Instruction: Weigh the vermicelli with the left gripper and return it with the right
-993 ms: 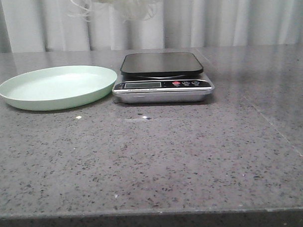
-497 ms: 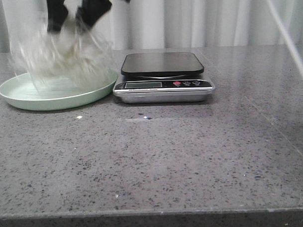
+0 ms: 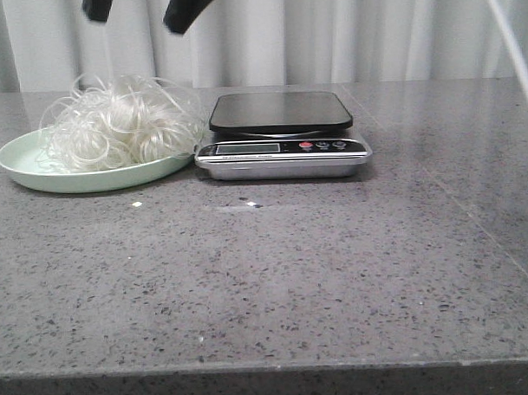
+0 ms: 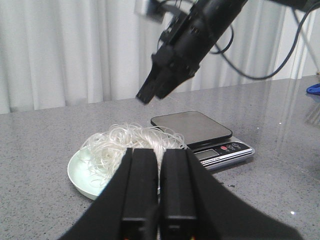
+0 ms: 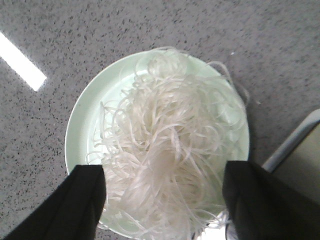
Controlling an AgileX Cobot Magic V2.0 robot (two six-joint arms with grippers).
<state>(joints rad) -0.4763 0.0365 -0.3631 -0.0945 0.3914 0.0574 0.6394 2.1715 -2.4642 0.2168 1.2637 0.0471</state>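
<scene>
The vermicelli (image 3: 123,124) lies as a fluffy white clump in the pale green plate (image 3: 20,167) at the back left, just left of the scale (image 3: 281,112), whose black platform is bare. My right gripper (image 3: 140,11) hangs open and empty above the plate, clear of the strands. In the right wrist view the vermicelli (image 5: 170,145) sits in the plate (image 5: 82,125) between the wide-apart fingers of the right gripper (image 5: 162,172). My left gripper (image 4: 159,152) is shut and empty, low over the table in front of the plate (image 4: 75,172), and does not show in the front view.
The silver scale (image 4: 200,132) has buttons and a display on its front. A few small crumbs (image 3: 137,204) lie on the grey stone table in front of the plate. A white curtain stands behind. A thin cable (image 3: 510,41) hangs at the right.
The vermicelli came down from above into the plate and now rests there. The right gripper let go of it, opened and rose toward the top of the front view.
</scene>
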